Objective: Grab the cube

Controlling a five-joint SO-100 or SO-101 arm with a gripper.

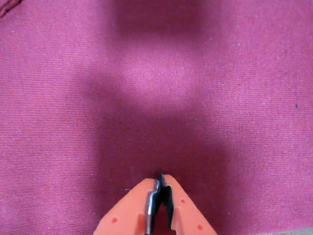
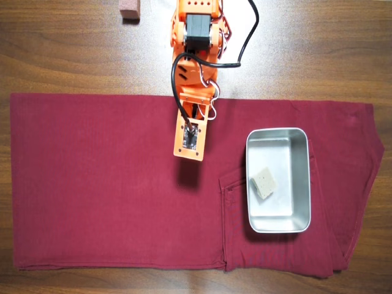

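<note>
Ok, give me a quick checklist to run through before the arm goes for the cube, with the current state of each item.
1. Cube located: ok, inside the metal tray, in the overhead view.
2. Cube in the wrist view: not ok, only red cloth shows.
3. Tool open: not ok, its jaws are shut.
4. Tool empty: ok, nothing is held.
5. Tool over the tray: not ok, the arm sits left of it in the overhead view.
6. Wrong block clear: ok, far off on the wood.

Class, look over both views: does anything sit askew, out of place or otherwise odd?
The cube lies rotated inside the metal tray, its edges askew to the walls. The tray rests on a fold of the red cloth. A pinkish-brown block sits off the cloth on the wooden table.
</note>
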